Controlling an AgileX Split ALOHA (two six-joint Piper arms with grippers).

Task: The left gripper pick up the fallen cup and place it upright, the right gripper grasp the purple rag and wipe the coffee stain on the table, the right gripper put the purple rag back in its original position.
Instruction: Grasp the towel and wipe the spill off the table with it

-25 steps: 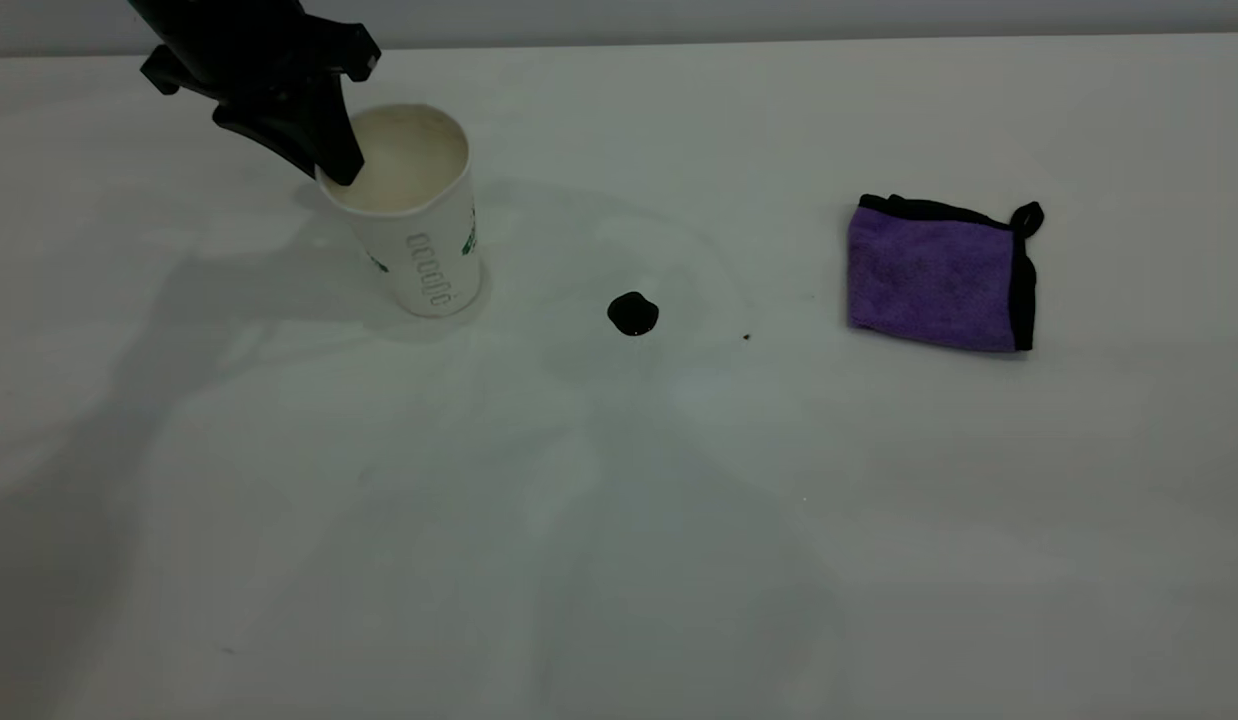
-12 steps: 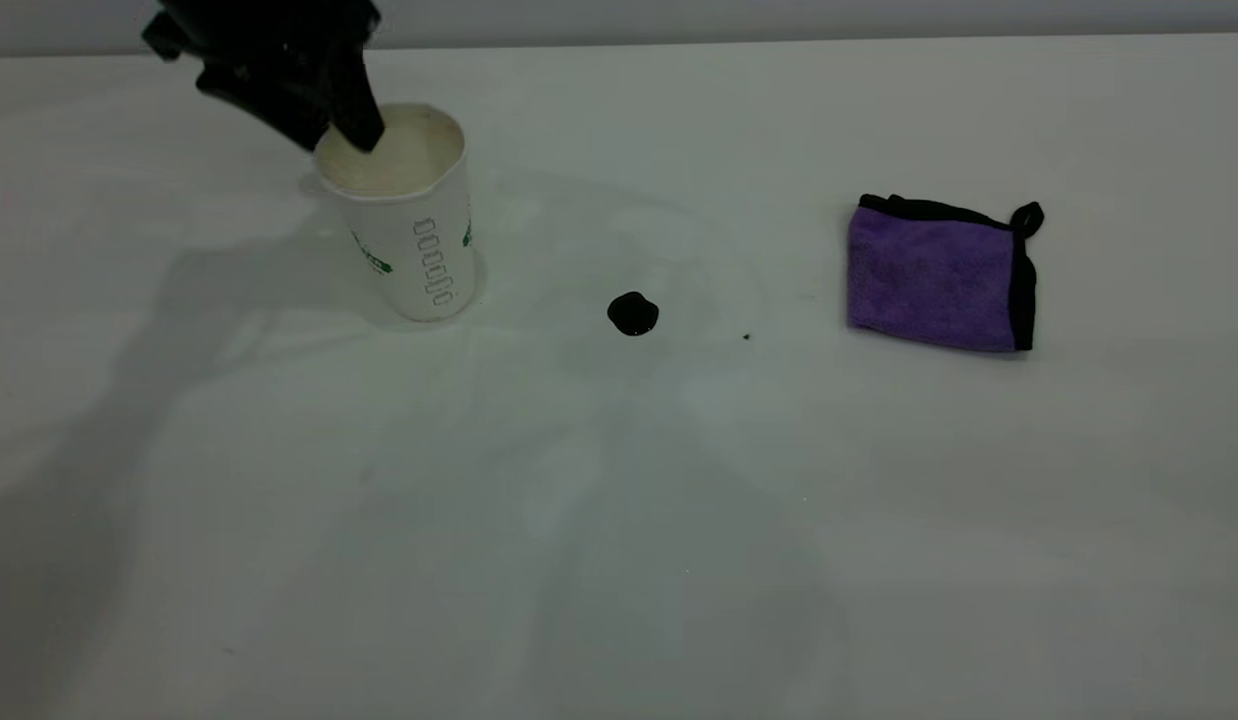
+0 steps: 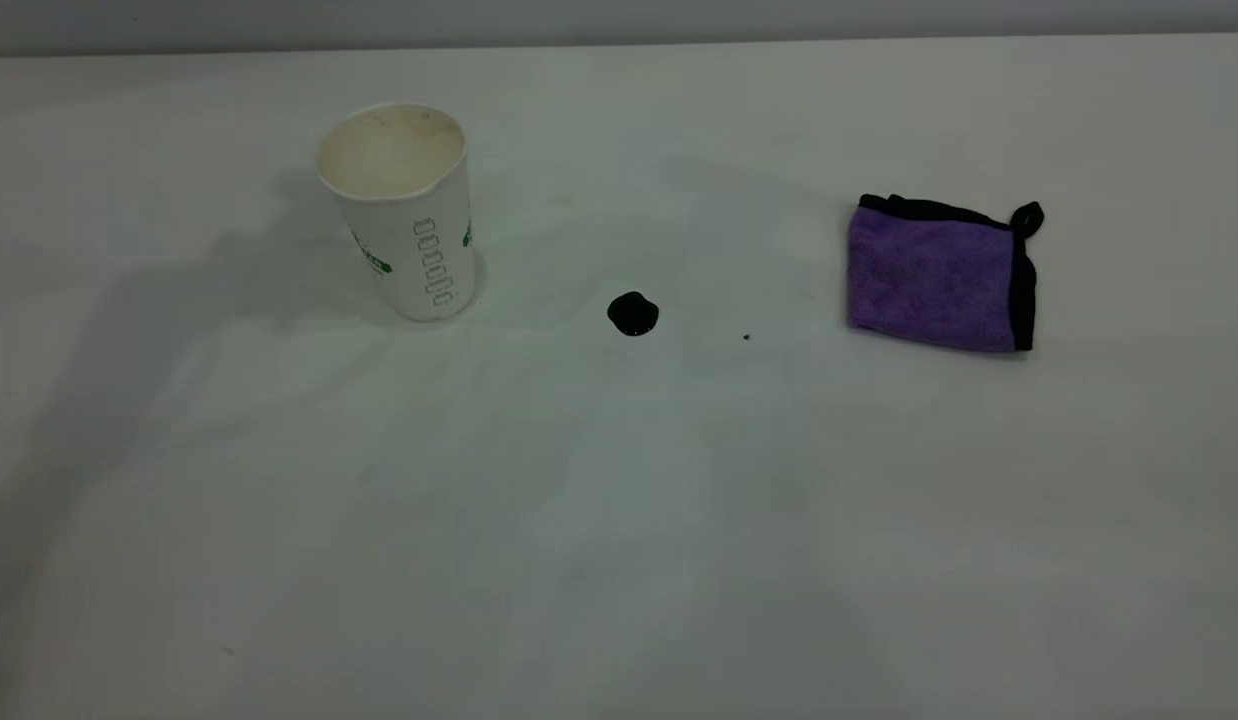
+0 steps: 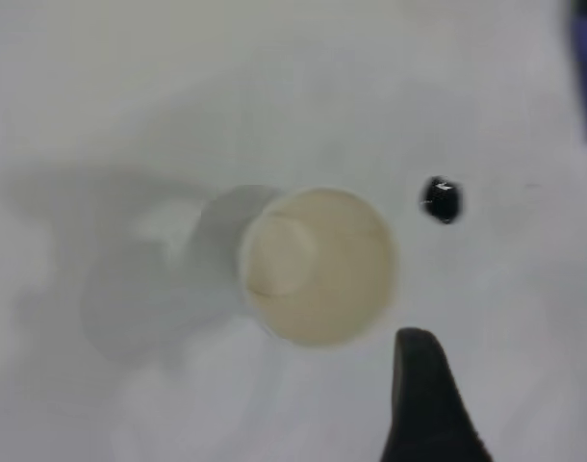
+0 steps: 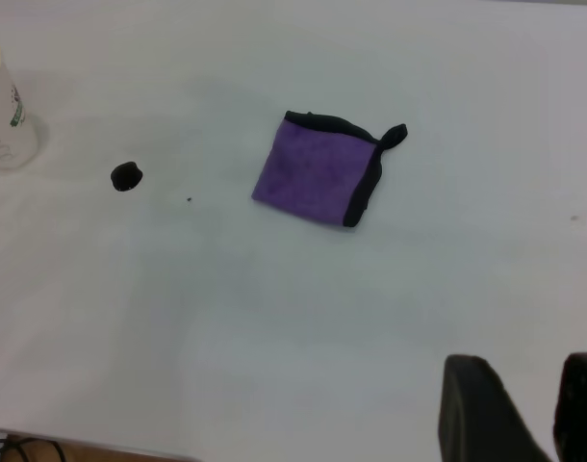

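The cup (image 3: 409, 215) stands upright on the table (image 3: 619, 520), left of centre, with nothing touching it. The left wrist view looks down into its cream inside (image 4: 318, 265). My left gripper (image 4: 510, 375) is open and empty, above and beside the cup, and is out of the exterior view. The coffee stain (image 3: 633, 313) lies right of the cup and shows in both wrist views (image 4: 441, 199) (image 5: 126, 176). The purple rag (image 3: 939, 275) lies flat at the right and shows in the right wrist view (image 5: 318, 180). My right gripper (image 5: 529, 375) hovers empty, well away from the rag, fingers slightly apart.
A tiny dark speck (image 3: 746, 337) lies between the stain and the rag. The table's back edge (image 3: 619, 45) runs along the far side. The cup's side shows at the edge of the right wrist view (image 5: 5, 125).
My left gripper let go of the cup's rim and rose out of the exterior view. The cup settled upright. The rag and stain have not moved.
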